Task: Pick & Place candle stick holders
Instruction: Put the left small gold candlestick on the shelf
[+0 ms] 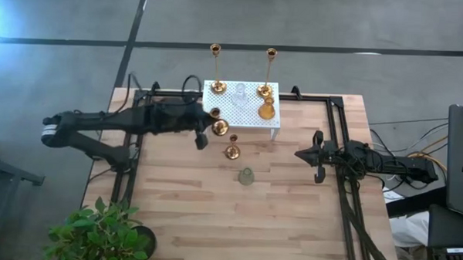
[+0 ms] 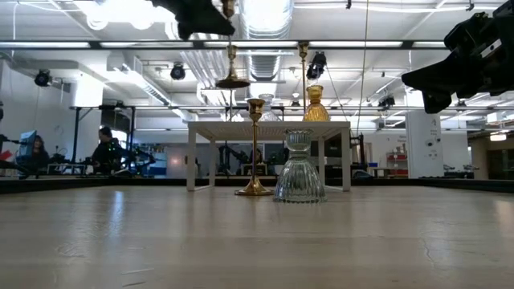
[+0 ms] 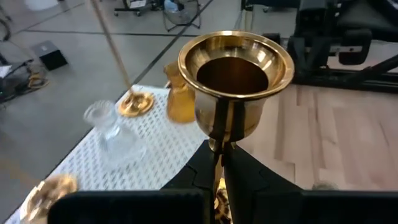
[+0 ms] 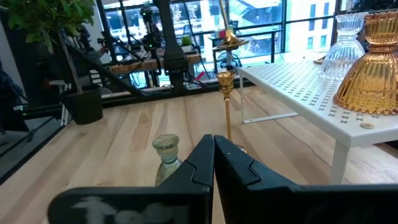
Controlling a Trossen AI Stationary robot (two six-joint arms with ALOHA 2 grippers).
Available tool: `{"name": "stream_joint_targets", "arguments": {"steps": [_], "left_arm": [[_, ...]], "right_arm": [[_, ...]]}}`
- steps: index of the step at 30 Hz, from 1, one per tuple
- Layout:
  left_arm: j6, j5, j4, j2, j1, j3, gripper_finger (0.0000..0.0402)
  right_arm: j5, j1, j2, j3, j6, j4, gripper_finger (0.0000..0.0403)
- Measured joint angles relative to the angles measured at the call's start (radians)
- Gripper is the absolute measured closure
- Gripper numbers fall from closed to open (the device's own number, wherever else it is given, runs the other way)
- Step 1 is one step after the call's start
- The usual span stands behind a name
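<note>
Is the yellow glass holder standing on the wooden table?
No, the amber glass holder stands on the white perforated stand.

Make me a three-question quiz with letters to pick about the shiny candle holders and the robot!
1. How many tall brass sticks stand on the white stand? A one, B two, C four.
2. Where is the grey-green glass holder? A on the stand, B on the floor, C on the wooden table.
3. What is the left tool doing? A shut on a short brass holder, B open and empty, C shut on a spoon.

Answers:
1 B: the high view shows two sticks on the stand.
2 C: it sits on bare wood, away from the stand.
3 A: the left wrist view shows the tool pinching its stem.
</note>
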Motion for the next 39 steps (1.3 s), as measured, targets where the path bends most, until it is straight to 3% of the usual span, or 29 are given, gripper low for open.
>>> {"name": "stream_joint_targets", "arguments": {"steps": [13,25,39], "left_arm": [[0.072,0.195,0.002,0.263,0.136,0.248,0.0383],[0.065,0.285,0.053,0.423,0.204,0.321,0.0383],[0.023,0.345,0.120,0.456,0.249,0.321,0.0383]], "right_arm": [[0.000,0.000,0.000,0.000,0.000,0.000,0.0394],[0.000,0.000,0.000,0.000,0.000,0.000,0.0394],[0.000,0.000,0.000,0.000,0.000,0.000,0.0394]]}}
